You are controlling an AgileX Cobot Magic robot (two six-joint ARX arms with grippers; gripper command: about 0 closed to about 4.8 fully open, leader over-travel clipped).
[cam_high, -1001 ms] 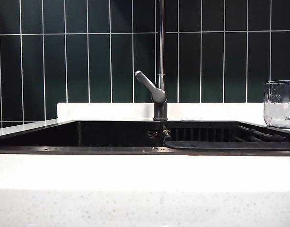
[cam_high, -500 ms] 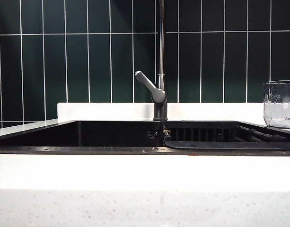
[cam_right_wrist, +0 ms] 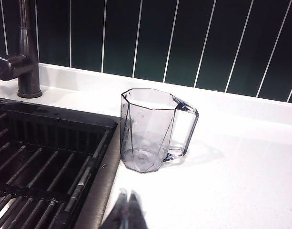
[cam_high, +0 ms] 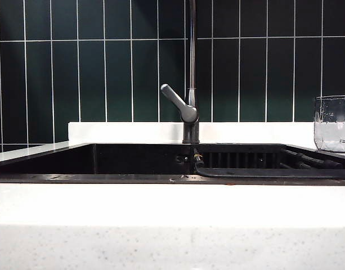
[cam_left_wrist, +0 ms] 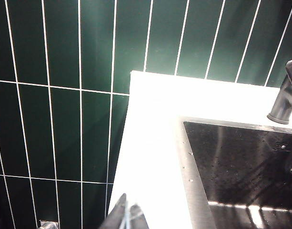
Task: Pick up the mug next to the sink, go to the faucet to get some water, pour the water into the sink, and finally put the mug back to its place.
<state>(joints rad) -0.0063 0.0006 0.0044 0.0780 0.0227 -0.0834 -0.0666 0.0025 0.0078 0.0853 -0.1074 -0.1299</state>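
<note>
Nothing has moved: mug stands beside sink; left end effector and right end effector stay closed, empty.

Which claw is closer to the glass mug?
The right claw. It sits shut just short of the mug on the counter. The left claw, also shut, is at the sink's far side.

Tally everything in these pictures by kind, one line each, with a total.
Clear faceted glass mug with handle, on the white counter beside the sink: 1
Tall dark metal faucet with grey lever: 1
Black recessed sink: 1
End effectors, both shut: left end effector, right end effector: 2
Total: 5
</note>
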